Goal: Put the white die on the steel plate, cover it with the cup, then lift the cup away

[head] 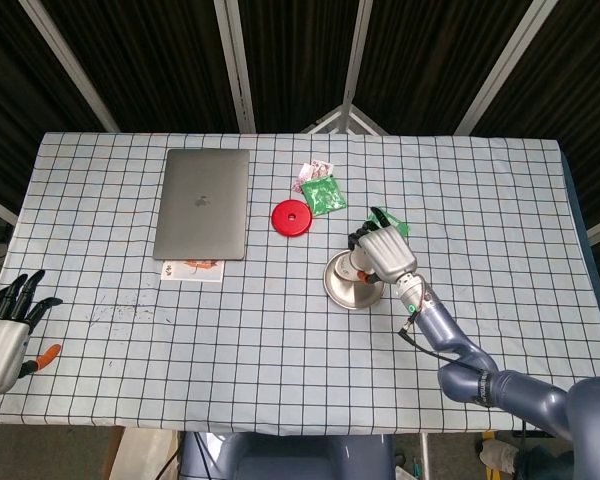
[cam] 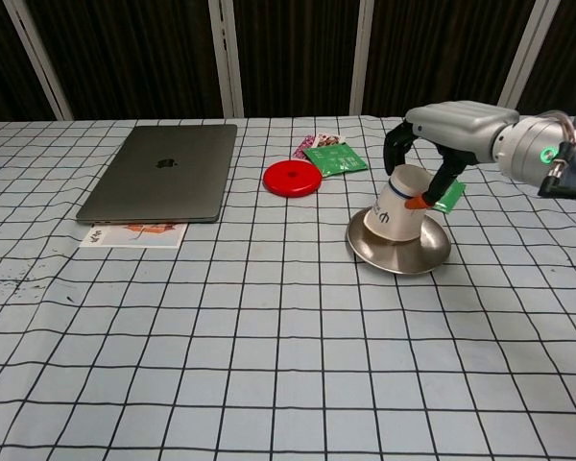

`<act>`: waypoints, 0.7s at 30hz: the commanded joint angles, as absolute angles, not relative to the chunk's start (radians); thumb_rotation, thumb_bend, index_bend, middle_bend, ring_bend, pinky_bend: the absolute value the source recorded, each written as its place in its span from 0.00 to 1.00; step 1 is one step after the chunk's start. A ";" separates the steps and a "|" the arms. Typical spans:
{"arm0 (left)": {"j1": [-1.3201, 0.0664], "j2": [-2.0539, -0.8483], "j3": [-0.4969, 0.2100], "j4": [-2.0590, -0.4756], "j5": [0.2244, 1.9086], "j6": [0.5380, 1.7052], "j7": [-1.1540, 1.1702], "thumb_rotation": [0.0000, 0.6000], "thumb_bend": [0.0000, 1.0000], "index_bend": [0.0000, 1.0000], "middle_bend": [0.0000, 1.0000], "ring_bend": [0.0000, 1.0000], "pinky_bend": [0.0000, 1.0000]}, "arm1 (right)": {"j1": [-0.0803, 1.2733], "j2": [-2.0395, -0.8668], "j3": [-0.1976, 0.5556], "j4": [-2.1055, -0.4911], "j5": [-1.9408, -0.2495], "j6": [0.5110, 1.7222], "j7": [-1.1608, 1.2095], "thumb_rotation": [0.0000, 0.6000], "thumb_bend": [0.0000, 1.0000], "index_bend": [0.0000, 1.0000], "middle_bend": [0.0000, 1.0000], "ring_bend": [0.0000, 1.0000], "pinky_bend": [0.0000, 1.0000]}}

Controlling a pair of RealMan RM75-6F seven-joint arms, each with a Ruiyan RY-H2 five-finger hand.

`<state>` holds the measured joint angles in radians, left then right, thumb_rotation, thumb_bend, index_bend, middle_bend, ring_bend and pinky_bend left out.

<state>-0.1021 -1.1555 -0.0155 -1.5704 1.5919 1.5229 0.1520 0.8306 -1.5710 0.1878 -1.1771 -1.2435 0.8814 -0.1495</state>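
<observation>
Black fingers of the left hand [head: 5,325] are spread, holding nothing, far left of the steel plate [cam: 398,254]. Over this plate the right hand [cam: 440,144] grips the upturned, tilted cup [cam: 397,205]; the die is hidden.

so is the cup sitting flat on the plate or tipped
Tipped: the upside-down cup leans in the right hand, its rim on the steel plate.

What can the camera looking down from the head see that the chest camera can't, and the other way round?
Only the head view shows the left hand, open at the table's near left corner, with an orange tip on its thumb. Only the chest view shows the cup from the side, upside down and tilted, its rim over the steel plate. Both show the right hand gripping that cup, plus the laptop and red disc.
</observation>
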 commanded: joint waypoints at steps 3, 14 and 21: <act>-0.102 -1.156 -0.014 -1.572 1.593 1.523 0.154 1.00 0.27 0.29 0.00 0.00 0.13 | 0.815 -1.540 0.165 -1.217 -1.257 0.873 -0.144 1.00 0.34 0.51 0.50 0.27 0.00; -0.102 -1.155 -0.013 -1.575 1.596 1.525 0.153 1.00 0.28 0.29 0.00 0.00 0.13 | 0.803 -1.487 0.114 -1.374 -1.318 0.877 -0.206 1.00 0.34 0.52 0.50 0.27 0.00; -0.102 -1.154 -0.014 -1.575 1.595 1.525 0.150 1.00 0.27 0.29 0.00 0.00 0.13 | 0.815 -1.504 0.126 -1.395 -1.324 0.881 -0.221 1.00 0.34 0.52 0.50 0.27 0.00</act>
